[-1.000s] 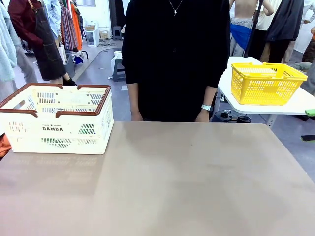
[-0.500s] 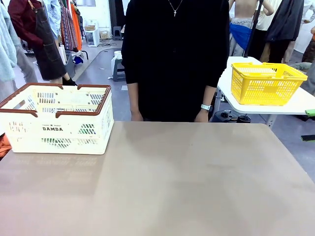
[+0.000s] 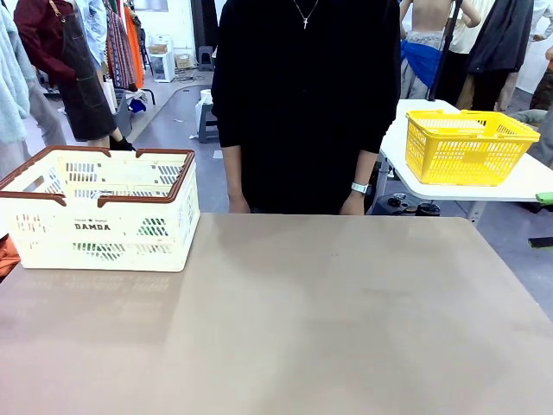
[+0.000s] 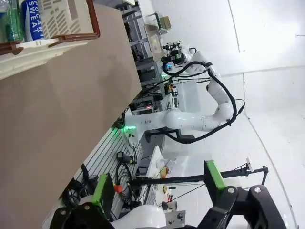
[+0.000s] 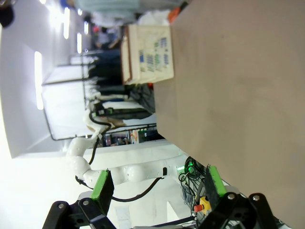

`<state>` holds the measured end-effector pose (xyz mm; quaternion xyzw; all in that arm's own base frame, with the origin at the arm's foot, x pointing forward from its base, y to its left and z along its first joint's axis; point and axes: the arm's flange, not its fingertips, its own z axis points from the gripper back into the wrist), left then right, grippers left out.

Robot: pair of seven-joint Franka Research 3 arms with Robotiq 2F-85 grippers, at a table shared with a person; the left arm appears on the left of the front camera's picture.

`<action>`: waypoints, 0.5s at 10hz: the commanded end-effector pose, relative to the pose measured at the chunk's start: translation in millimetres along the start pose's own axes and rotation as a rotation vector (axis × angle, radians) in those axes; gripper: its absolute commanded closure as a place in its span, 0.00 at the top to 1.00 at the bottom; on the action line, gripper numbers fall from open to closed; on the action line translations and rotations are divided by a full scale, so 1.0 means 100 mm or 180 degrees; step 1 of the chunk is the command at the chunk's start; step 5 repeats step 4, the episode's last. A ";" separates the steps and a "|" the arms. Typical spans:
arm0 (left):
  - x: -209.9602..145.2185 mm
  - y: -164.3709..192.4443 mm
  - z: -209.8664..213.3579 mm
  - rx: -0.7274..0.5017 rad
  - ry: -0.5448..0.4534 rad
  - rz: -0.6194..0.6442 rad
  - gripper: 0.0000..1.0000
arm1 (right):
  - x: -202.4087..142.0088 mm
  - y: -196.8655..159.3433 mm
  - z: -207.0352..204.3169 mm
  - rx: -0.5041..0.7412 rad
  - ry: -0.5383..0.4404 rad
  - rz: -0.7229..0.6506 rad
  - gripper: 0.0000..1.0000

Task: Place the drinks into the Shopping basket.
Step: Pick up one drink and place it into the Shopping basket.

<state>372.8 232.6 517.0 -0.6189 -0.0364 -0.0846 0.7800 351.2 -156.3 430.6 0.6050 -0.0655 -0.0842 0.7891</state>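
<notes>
Front view: nothing has shifted over the last second — your Shopping basket (image 3: pixel 99 207) stays far-left on the table (image 3: pixel 346 328). Drinks (image 4: pixel 28 19) already sit inside it. Left gripper (image 4: pixel 157 195) and right gripper (image 5: pixel 157 186) stand open, empty — task looks complete.

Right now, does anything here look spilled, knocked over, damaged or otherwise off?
Nothing stands out. The Shopping basket sits upright at the table's far left, with cans inside it. Both the left gripper and the right gripper are open and hold nothing.
</notes>
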 end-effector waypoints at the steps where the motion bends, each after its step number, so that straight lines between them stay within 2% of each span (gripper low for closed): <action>1: -0.02 0.02 0.03 0.0022 0.0020 -0.0039 1.00 | 0.00 0.05 0.02 -0.0007 0.0030 -0.0026 1.00; 5: -0.02 0.02 0.03 0.0022 0.0020 -0.0039 1.00 | 0.00 0.05 0.02 -0.0007 0.0030 -0.0026 1.00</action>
